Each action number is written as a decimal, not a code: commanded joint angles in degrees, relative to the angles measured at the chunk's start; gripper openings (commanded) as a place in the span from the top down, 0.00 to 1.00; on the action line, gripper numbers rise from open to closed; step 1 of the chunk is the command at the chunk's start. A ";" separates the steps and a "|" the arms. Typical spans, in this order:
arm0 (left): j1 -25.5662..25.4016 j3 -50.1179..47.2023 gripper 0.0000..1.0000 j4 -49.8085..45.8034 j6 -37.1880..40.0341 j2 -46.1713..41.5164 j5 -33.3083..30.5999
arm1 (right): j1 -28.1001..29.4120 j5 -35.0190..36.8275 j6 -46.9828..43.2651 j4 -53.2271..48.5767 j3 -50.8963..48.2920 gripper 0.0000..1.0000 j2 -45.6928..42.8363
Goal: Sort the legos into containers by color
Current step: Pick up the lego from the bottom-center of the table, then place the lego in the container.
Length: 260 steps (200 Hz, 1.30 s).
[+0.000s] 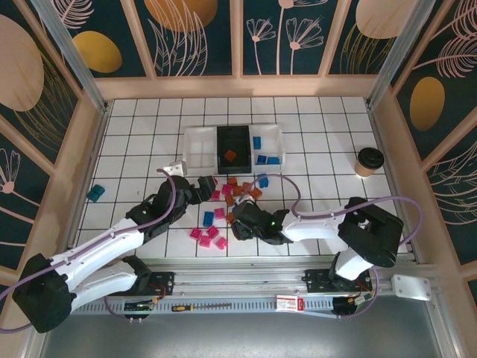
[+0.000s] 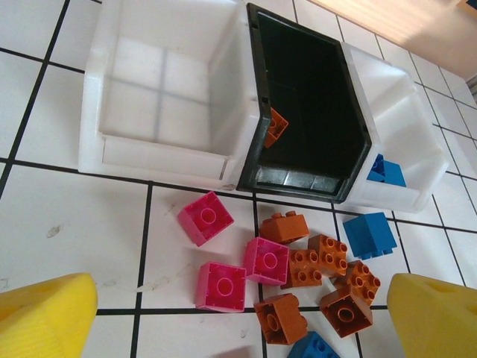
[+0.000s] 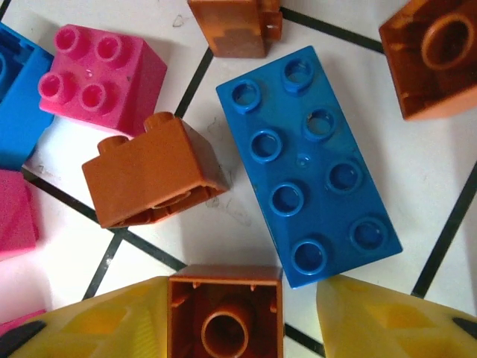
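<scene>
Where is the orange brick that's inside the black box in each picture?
Top view: the orange brick lies in the black box, toward the box's near end, just above the middle of the picture.
Left wrist view: the orange brick sits by the left wall of the black box, a little above the middle.
Shared landmark: the black box stands between two white boxes.

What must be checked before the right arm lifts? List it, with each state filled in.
1. Right gripper straddles the upturned orange brick: ok.
2. Both fingers touch that brick: not ok, there is a gap on one side.
3. Long blue brick clear of the fingers: cannot tell.
4. Black tray has room beside the lone orange brick: ok.
5. Left gripper open, holding nothing: ok.
</scene>
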 commanded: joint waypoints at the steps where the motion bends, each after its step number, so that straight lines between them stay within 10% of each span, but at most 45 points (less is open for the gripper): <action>1: -0.21 -0.80 0.01 -1.01 -0.69 0.21 -1.17 | 0.44 2.91 -0.02 -0.63 1.56 0.52 1.74; 159: -0.12 0.88 0.01 -0.18 -0.68 2.34 -1.24 | 2.20 0.71 -3.37 -2.56 -1.62 0.87 -21.51; 260: -0.11 1.50 0.01 -3.70 -1.46 -0.78 -3.23 | -20.21 -8.81 -15.03 9.26 17.23 0.90 -8.23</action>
